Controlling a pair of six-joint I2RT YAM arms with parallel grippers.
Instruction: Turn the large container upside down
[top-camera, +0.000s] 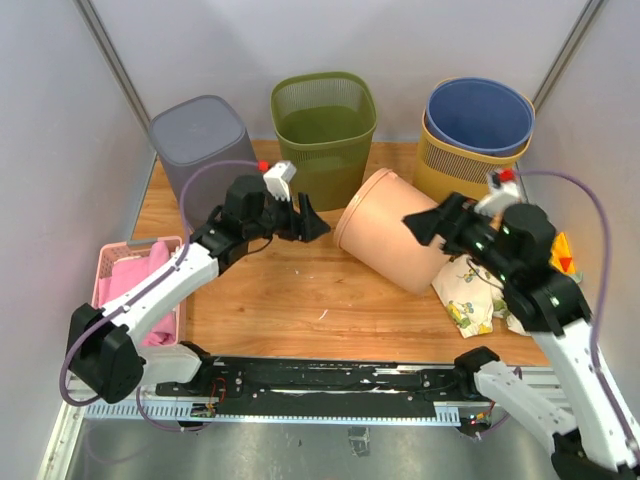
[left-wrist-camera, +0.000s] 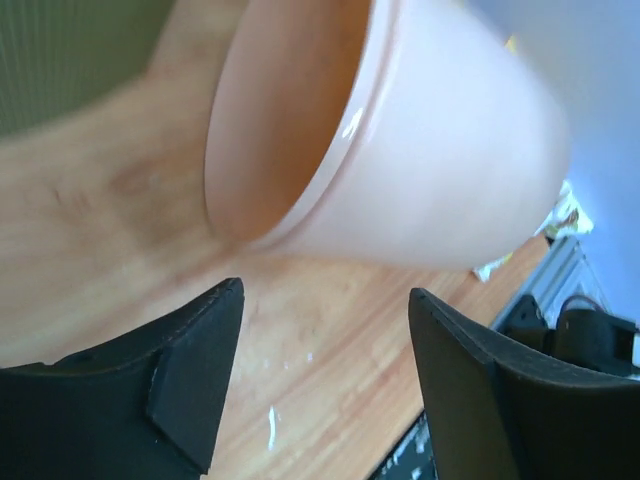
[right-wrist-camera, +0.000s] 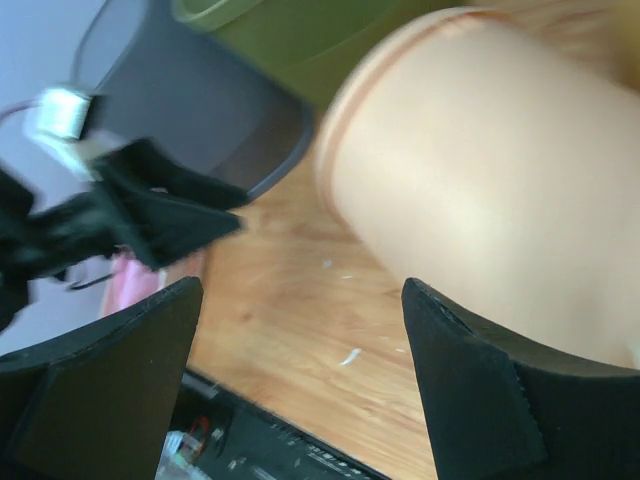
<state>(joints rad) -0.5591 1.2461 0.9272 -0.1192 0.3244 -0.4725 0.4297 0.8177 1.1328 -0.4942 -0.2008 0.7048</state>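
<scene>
Top view: the large peach plastic container (top-camera: 395, 232) lies on its side on the wooden table (top-camera: 290, 290), between the left gripper (top-camera: 312, 222) and the right gripper (top-camera: 420, 225), both spread and empty. Left wrist view: its open mouth faces the parted fingers (left-wrist-camera: 190, 370), just ahead, rim ungrasped. Right wrist view: its wall lies ahead-right of that gripper; pinching the rim while steadying the wall should tip it mouth-down without rolling.
</scene>
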